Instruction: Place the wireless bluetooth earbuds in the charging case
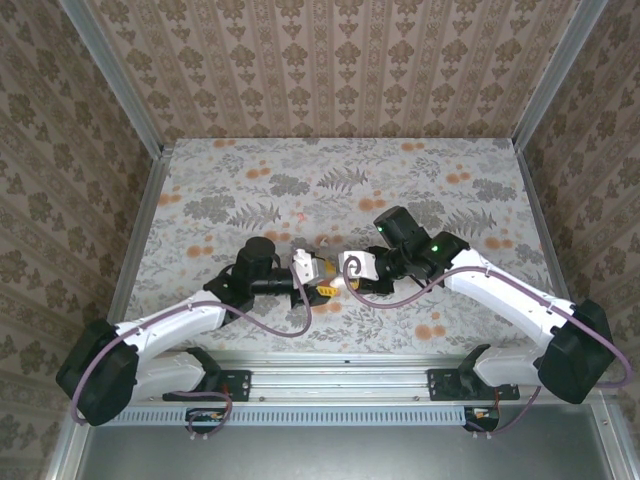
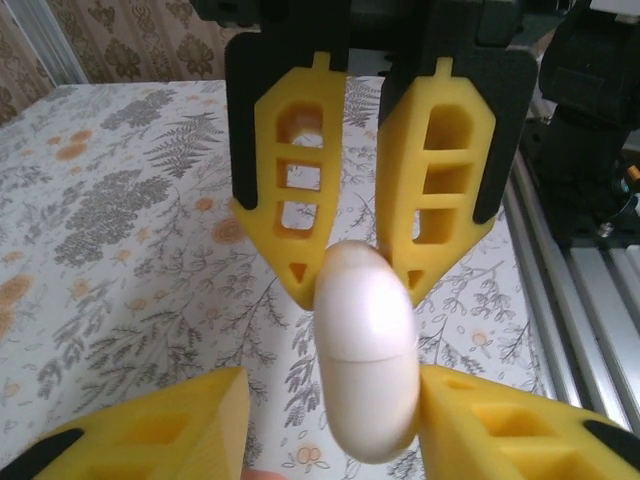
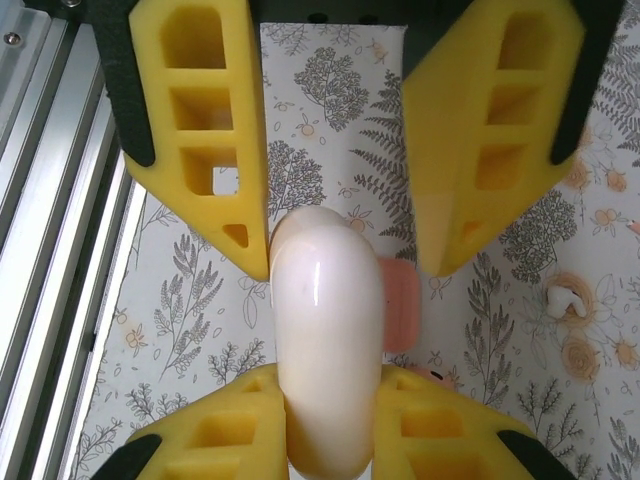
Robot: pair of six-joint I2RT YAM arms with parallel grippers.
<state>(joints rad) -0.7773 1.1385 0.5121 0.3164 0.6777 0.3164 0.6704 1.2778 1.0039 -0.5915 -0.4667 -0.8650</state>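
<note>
A white, glossy, rounded plastic charging case (image 3: 325, 340) is being pinched by the right gripper (image 3: 330, 372), whose yellow, cut-out plastic fingers (image 3: 215, 435) are being pressed snugly against both of its sides in the right wrist view. The case is being held clear above the flower-patterned worktop (image 1: 250, 180), near the front middle, where the two grippers are being shown tip to tip in the top view. The left gripper (image 2: 333, 372) is being held spread around the other end of the case. In the left wrist view one of its yellow fingers (image 2: 500, 425) is being touched by the case, while a clear gap is being shown between the case and the opposite finger. A thin seam is being shown running across the case in that view; whether the lid is fully shut cannot be told. A tiny white plastic earbud (image 3: 565, 300) is being shown lying on the worktop, well apart from the case and outside both grippers. A coral-pink rounded piece (image 3: 400, 305) is being partly hidden behind the case, down on the worktop; whether it is a bud or something larger cannot be told. A silver aluminium rail (image 3: 50, 200) is being shown along the worktop's edge beside the grippers.
</note>
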